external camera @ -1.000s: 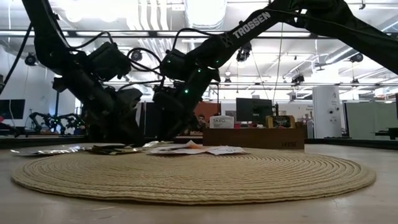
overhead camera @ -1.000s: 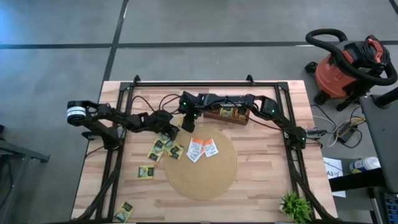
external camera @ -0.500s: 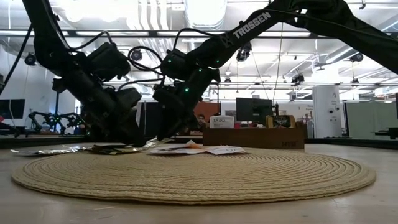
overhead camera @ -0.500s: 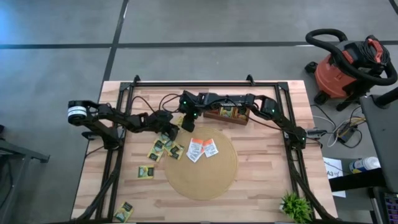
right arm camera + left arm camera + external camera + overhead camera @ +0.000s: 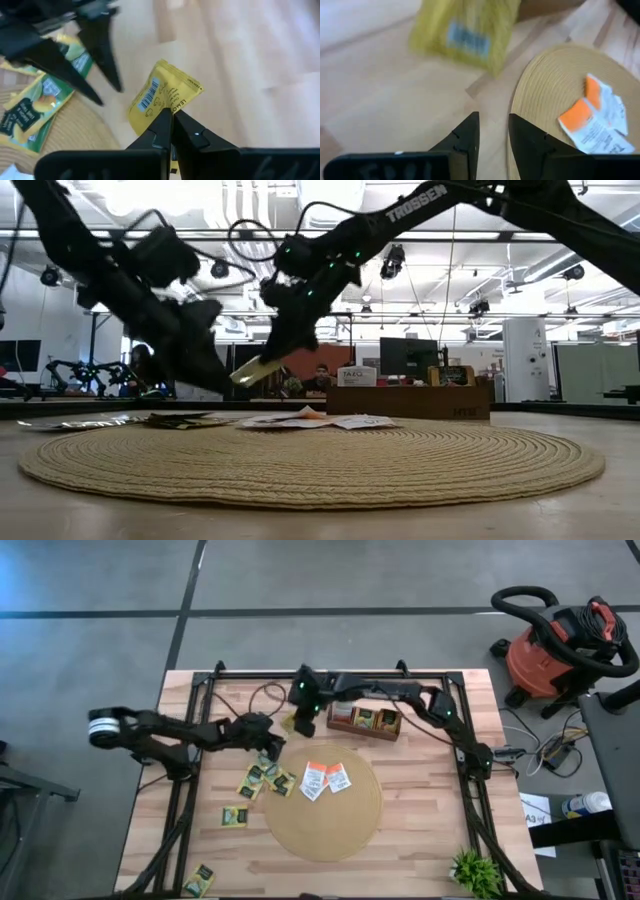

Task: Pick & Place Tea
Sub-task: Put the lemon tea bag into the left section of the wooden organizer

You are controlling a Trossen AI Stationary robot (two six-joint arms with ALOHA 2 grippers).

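**R claw lifts a yellow sachet**

R claw (image 5: 296,724) is at upper centre of the high view, just left of the box (image 5: 364,721). It's pinched closed on a yellow sachet (image 5: 162,98); in the low view that sachet (image 5: 251,369) hangs tilted, clear of the worktop (image 5: 430,810), above the mat's (image 5: 325,825) far-left edge.

L claw (image 5: 272,743) is centre-left of the high view, just off the mat's upper-left rim. Fingers (image 5: 467,137) stand apart w/ a narrow gap, nothing between them.

Other tea: two orange/white sachets (image 5: 327,779) on the mat's upper part; several yellow-green ones (image 5: 263,779) on the wood just left of the mat. One more (image 5: 234,816) lies lower left, another (image 5: 200,880) near the bottom-left corner. More sachets sit in the box.
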